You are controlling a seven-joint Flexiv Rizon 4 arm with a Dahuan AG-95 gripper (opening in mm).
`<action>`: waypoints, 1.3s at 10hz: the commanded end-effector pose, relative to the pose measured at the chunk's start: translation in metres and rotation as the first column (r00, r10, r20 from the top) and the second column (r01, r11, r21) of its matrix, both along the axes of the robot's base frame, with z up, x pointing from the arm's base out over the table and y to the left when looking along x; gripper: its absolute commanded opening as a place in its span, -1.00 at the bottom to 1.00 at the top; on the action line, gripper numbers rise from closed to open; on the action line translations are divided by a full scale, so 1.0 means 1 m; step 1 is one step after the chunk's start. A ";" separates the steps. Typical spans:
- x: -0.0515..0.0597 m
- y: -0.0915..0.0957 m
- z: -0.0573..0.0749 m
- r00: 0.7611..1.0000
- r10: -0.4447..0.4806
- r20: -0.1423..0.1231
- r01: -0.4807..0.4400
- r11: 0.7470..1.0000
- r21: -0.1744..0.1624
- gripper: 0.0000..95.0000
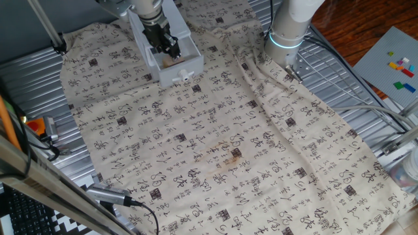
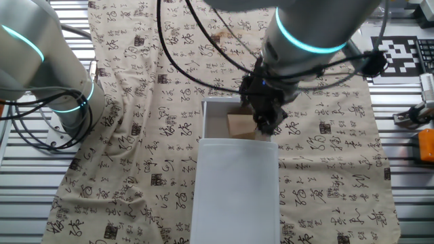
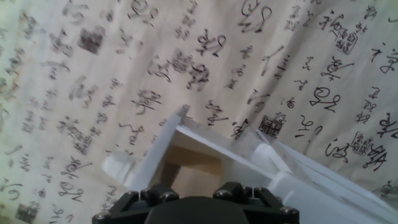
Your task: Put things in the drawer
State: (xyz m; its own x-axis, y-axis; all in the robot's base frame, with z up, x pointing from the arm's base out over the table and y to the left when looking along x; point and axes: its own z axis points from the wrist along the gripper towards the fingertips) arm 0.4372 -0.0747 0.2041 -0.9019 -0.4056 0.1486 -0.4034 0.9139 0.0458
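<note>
The white drawer [image 1: 163, 70] stands at the far side of the cloth with its tray pulled out, knob [image 1: 186, 76] toward the cloth's middle. It also shows in the other fixed view [image 2: 234, 183] and the hand view [image 3: 205, 144]. The light-tan wooden cube [image 2: 239, 126] is inside the open tray; it also shows in one fixed view [image 1: 172, 61] and the hand view [image 3: 194, 176]. My gripper [image 2: 266, 127] reaches down into the tray, right at the cube. Its fingertips are hidden, so I cannot tell whether they grip the cube.
The table is covered by a beige cloth printed with black characters [image 1: 215, 143], with an orange-brown stain [image 1: 230, 156] near its middle. The arm's base [image 1: 287, 32] stands to the right of the drawer. Cables and a tool [image 1: 108, 196] lie at the near left edge.
</note>
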 end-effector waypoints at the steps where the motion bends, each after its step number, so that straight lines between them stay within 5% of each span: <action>1: 0.007 0.022 0.021 0.999 -0.054 -0.006 0.054 0.999 -0.008 -1.00; 11: 0.017 0.092 -0.005 0.995 0.101 -0.005 -0.101 0.993 0.053 -1.00; 13: 0.015 0.102 -0.012 0.994 0.095 -0.058 -0.092 0.994 0.052 -1.00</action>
